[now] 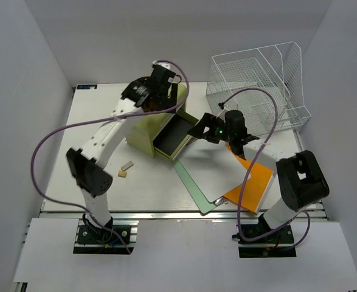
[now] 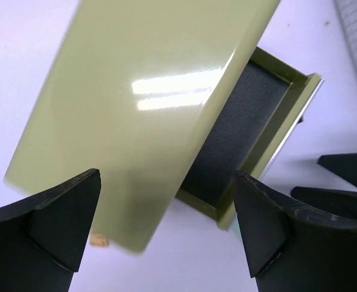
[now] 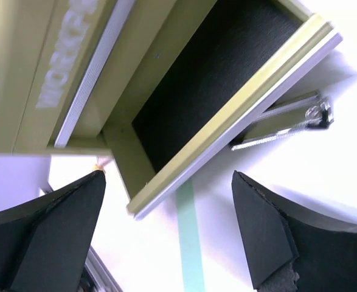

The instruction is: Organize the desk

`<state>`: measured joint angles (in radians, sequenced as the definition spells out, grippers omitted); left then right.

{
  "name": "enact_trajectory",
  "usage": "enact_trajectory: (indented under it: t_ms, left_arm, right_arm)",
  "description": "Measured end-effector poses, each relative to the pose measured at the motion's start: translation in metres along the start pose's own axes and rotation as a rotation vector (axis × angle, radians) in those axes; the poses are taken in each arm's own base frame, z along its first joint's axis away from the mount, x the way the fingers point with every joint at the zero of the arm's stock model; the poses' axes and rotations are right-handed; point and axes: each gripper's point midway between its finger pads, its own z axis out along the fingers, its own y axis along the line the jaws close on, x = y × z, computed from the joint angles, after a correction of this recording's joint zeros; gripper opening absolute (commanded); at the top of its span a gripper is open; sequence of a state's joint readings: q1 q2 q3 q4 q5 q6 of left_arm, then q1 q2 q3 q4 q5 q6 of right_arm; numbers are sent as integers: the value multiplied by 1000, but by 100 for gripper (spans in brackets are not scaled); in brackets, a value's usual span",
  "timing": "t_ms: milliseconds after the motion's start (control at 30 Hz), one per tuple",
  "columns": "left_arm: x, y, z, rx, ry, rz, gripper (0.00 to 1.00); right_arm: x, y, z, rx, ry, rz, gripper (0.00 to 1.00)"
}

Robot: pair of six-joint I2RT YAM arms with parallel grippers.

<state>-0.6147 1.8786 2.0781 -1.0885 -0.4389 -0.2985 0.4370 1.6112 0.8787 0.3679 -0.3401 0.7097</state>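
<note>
Clutter is lying across the desk surface [image 1: 93, 100], which is stretching under both arms from the front rail to the wire tray rack [image 1: 257, 85] at the far right. The olive-green box [image 1: 143, 137] is sitting near the middle with its drawer [image 1: 175, 137] pulled out, probably so that loose bits, such as the 2 small tan pieces [image 1: 125, 169] lying to its left, can go inside. A green folder [image 1: 196, 182], a white sheet [image 1: 211, 167] and an orange folder [image 1: 254, 182] are fanning out in front of the drawer. Your left gripper [image 2: 166, 182] is hovering above the box top, likely to steady it; its jaws are standing wide apart, holding nothing. Your right gripper [image 3: 169, 182] is hanging over the drawer's front edge, jaws spread wide and pinching nothing, with the silver handle [image 3: 287, 118] just beside them.
</note>
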Motion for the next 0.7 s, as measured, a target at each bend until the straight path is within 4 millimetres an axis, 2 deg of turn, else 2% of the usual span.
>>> enact_trajectory:
  t_ms: [67,133,200,267,367,400,500,567,600,700]
  left_arm:
    - [3,14,-27,-13,-23,-93,98]
    - [15,34,-59,-32,-31,-200,98]
    - [36,55,-85,-55,-32,-327,98]
    - [75,81,-100,-98,10,-466,98]
    - [157,120,-97,-200,119,-657,98]
    - [193,131,-92,-250,179,-715,98]
    - [266,130,-75,-289,311,-822,98]
    - [289,121,-64,-289,381,-850,98]
    - [294,117,-58,-293,407,-854,98]
    - [295,110,-31,-312,443,-845,98]
  right_arm:
    - [8,11,-6,8,16,-57,89]
    - [20,26,-11,0,41,-119,89]
    - [33,40,-17,-12,75,-170,89]
    - [42,47,-26,-16,98,-205,89]
    - [41,50,-43,-3,89,-239,89]
    - [40,51,-49,3,83,-247,89]
    - [34,54,-65,20,57,-276,89]
    - [32,55,-72,28,51,-289,89]
    - [32,54,-75,34,46,-296,89]
    - [37,47,-80,61,53,-297,89]
